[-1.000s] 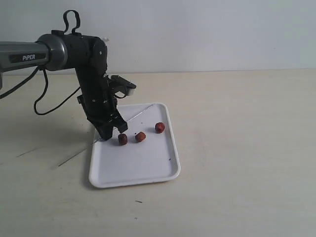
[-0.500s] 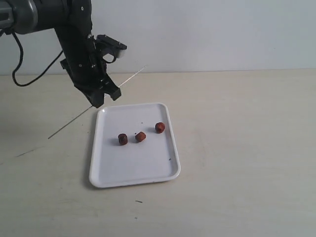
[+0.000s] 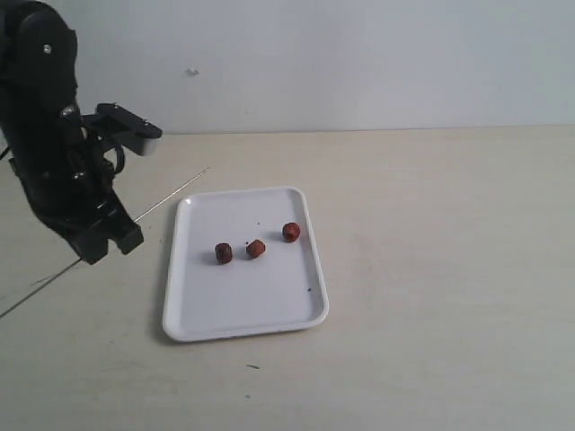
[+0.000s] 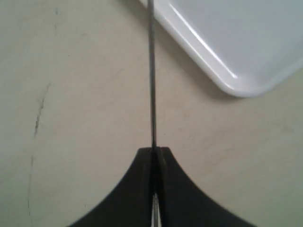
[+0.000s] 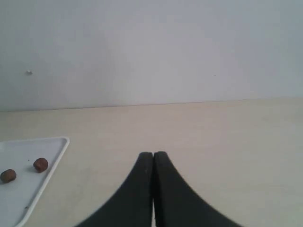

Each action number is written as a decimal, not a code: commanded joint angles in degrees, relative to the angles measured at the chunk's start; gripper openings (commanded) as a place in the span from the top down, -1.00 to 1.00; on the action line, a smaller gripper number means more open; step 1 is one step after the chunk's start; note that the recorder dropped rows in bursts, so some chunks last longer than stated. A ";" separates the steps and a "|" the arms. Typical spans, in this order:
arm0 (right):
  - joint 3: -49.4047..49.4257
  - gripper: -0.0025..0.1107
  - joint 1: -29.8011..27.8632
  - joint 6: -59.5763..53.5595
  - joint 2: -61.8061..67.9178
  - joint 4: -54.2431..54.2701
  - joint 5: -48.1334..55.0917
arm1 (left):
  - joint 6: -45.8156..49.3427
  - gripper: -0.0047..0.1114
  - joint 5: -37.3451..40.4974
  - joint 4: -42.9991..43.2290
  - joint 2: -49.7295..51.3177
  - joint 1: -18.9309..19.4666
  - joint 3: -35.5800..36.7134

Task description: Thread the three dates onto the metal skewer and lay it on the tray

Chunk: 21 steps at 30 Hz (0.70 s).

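Observation:
Three reddish-brown dates [image 3: 224, 253] [image 3: 256, 248] [image 3: 291, 232] lie in a row on the white tray [image 3: 269, 310]. My left gripper [image 3: 110, 242] hangs over the table left of the tray, shut on the thin metal skewer [image 3: 171, 194], which slants from lower left to upper right toward the tray's far corner. In the left wrist view the skewer [image 4: 152, 80] runs straight out from the closed left gripper [image 4: 154, 149] past the tray's corner [image 4: 236, 80]. The right gripper [image 5: 153, 153] is shut on nothing; two dates [image 5: 40, 164] [image 5: 7, 175] show on the tray [image 5: 52, 163] beside it.
A light wooden table [image 3: 449, 269] meets a pale wall behind. Small dark specks mark the tray [image 3: 308, 289] and the table near its front edge. The right arm is outside the exterior view.
My left arm has swung left and up from above the tray's far left corner, carrying the skewer clear of the tray. The dates have not moved.

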 commanded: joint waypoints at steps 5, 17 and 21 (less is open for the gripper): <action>0.29 0.96 -0.25 4.61 -0.25 0.03 -25.26 | 0.55 0.92 4.48 2.92 -11.05 0.05 6.68; -10.35 0.96 -0.25 18.15 9.95 -11.65 -38.41 | 2.36 0.92 -2.66 4.75 -16.13 0.05 18.29; -21.90 0.96 -0.25 16.64 25.53 -27.13 -35.84 | 2.08 0.92 -4.08 6.61 -16.91 0.05 20.44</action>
